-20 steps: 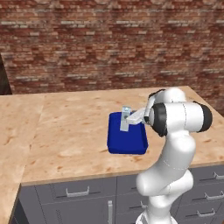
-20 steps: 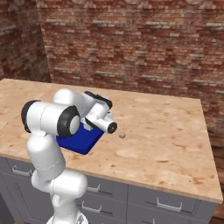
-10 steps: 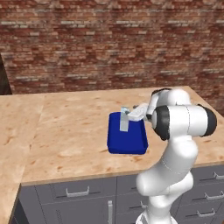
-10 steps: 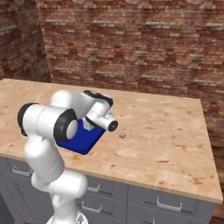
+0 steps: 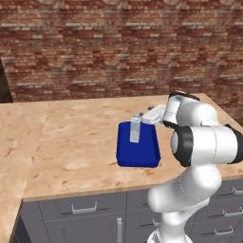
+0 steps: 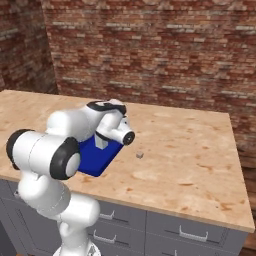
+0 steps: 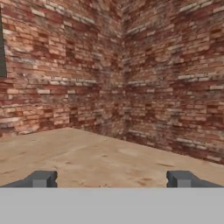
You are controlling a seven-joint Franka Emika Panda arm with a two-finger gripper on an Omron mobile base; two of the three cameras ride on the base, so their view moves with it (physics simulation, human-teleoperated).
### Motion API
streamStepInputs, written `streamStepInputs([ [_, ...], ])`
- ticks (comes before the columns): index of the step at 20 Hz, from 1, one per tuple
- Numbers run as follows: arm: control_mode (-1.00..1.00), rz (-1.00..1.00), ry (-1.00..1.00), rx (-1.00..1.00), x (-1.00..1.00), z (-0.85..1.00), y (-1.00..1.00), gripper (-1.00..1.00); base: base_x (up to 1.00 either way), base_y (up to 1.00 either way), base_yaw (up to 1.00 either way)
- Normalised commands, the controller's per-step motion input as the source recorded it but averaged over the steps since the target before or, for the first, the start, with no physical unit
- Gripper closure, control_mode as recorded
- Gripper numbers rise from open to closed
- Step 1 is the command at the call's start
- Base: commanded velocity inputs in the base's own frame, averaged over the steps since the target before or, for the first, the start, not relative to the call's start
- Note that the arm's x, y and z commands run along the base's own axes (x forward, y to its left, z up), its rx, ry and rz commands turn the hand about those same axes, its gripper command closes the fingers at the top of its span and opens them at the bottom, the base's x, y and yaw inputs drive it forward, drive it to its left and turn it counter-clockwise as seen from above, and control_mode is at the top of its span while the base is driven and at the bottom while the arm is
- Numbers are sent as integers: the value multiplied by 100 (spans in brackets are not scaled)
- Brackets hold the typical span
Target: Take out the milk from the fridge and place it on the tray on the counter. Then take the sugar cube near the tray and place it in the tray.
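A: Step?
B: Milk (image 5: 135, 131) stands upright in the tray (image 5: 124, 154), done. My claw (image 7: 109, 179) is spread wide, empty, just above it.
A: Next?
B: Sugar cube (image 6: 140, 155), I'd say: it sits on the counter (image 6: 190, 165) near the tray. Swing over, descend, pinch precisely, since it's tiny.

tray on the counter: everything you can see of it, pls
The tray is a dark blue, shallow rectangle with rounded corners and a low raised rim, plastic-looking, lying flat on the tan wood-grain counter near its front edge. The milk, a small pale carton, stands upright in its far half. In the right base view the arm hides the tray's left and far parts, leaving much of the middle, the right side and a near corner, and the sugar cube sits on the counter apart from it.
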Motion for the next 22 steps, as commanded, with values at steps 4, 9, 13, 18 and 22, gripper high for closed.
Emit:
streamStepInputs([
  [4, -100, -11, 0, 0, -31, 85, -16, -100, 0, 0, 0],
  [9, -100, -15, 1, -7, -16, 74, -45, -100, 0, 0, 0],
  [13, -100, -18, 16, -21, -5, 70, -43, -100, 0, 0, 0],
  [18, -100, -15, 27, -24, -1, 48, -73, -100, 0, 0, 0],
  [22, -100, -4, 31, -24, -1, 20, -89, -100, 0, 0, 0],
])
